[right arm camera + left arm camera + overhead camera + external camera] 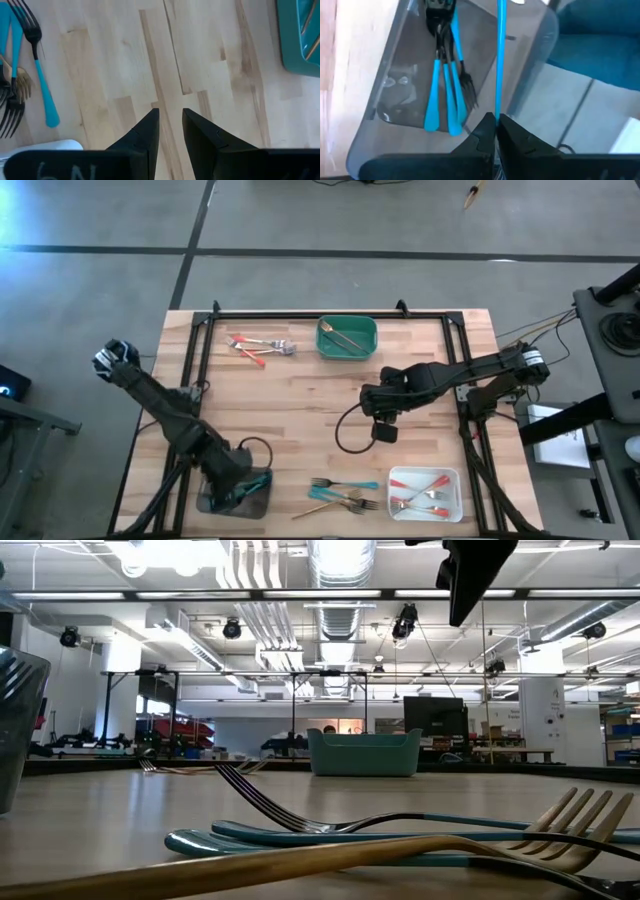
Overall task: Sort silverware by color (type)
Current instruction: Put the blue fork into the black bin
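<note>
My left gripper [496, 120] hangs over the grey tray [395, 100] at the table's near left corner, shut on a teal-handled piece of silverware [499, 60]. Several teal-handled forks [445, 95] lie in that tray. My right gripper [170, 117] stands open above bare wood near the table's middle [385, 423], with nothing between its fingers. Loose teal and gold silverware [345, 495] lies flat by the near edge. Red-handled pieces [260, 347] lie at the far left. My left gripper pinches the thin teal handle [498, 107] between its two fingertips, coming from above and slanting steeply down. The handle runs on in line with the fingers, over the grey tray. Its far end passes out of the frame, so I cannot tell whether it touches anything.
A green tray [347, 338] holding gold pieces stands at the far middle. A white tray [452, 502] with red-handled pieces sits at the near right. A black cable loops on the wood [345, 440] beside my right gripper. A metal frame [300, 314] borders the table.
</note>
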You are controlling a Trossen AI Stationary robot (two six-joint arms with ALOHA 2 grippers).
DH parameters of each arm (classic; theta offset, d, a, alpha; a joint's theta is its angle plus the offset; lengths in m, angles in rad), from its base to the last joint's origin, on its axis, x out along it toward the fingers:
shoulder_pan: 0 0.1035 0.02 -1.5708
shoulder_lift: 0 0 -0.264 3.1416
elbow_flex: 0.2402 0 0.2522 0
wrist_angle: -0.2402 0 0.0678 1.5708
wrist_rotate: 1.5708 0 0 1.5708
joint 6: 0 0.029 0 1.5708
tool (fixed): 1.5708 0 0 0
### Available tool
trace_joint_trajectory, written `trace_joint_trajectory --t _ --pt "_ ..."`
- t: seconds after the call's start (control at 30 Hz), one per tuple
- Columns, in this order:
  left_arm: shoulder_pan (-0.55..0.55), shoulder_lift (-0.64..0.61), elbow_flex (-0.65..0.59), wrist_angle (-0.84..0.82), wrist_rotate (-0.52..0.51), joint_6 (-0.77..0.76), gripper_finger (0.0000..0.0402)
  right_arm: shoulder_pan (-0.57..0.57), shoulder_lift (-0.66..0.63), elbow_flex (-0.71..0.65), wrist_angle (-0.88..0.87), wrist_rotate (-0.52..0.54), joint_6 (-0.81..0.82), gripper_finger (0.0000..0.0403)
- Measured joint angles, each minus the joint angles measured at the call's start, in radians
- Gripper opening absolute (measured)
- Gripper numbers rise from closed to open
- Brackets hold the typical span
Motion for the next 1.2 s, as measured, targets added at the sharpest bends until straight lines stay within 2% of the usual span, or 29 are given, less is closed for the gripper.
trace_joint_trajectory --t 0.3,0.63,0.87,1.07,1.2 --pt "-0.009 0.076 0.0 -0.002 -0.062 -0.144 0.0008 0.004 0.0 -0.001 0.054 -0.014 0.032 0.0077" --pt "-0.014 0.099 0.0 -0.001 -0.043 -0.145 0.008 0.026 0.0 -0.001 0.071 -0.018 0.056 0.0077" --pt "-0.012 0.094 0.0 0.035 -0.118 -0.04 0.0117 0.074 0.0 -0.013 0.176 -0.018 0.146 0.0077" --pt "0.0 0.092 0.001 0.058 -0.16 0.11 0.0121 0.126 0.013 -0.052 0.389 -0.01 0.203 0.0077" --pt "0.004 0.087 0.001 0.059 -0.169 0.174 0.0121 0.155 0.071 -0.061 0.469 -0.01 0.189 0.0077"
